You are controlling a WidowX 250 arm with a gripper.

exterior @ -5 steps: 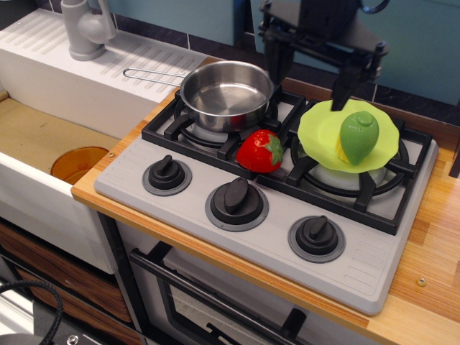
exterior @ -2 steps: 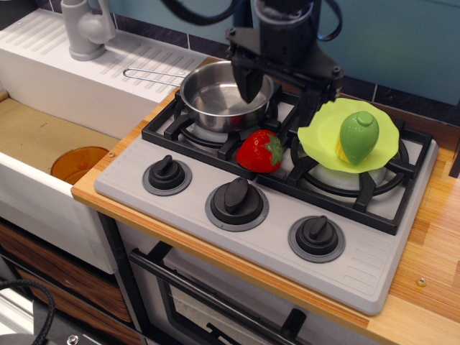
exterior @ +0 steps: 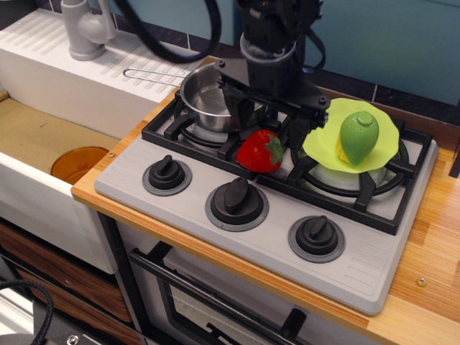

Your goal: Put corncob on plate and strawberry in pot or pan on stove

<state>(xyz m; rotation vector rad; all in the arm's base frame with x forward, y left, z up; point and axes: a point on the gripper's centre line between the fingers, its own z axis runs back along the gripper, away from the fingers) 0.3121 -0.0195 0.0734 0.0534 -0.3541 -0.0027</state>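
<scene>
With the corncob [exterior: 357,137] lying on the plate [exterior: 318,145], the gripper [exterior: 267,123] hangs spread just above the strawberry [exterior: 259,151] on the stove [exterior: 359,248], apparently needing only to drop and close before lifting it to the saucepan [exterior: 202,98].

We saw a glossy red strawberry [exterior: 260,151] with a green leafy cap, a lime-green plate [exterior: 322,141] carrying a green corncob [exterior: 357,136] that showed yellow at its lower end, and a shiny silver saucepan [exterior: 203,97]. The stove [exterior: 215,237] was pale grey with black grates [exterior: 180,128] and dark knobs [exterior: 236,197]. The gripper [exterior: 269,122] was black, the counter [exterior: 438,244] striped light wood, the dish [exterior: 77,164] in the sink translucent orange
</scene>
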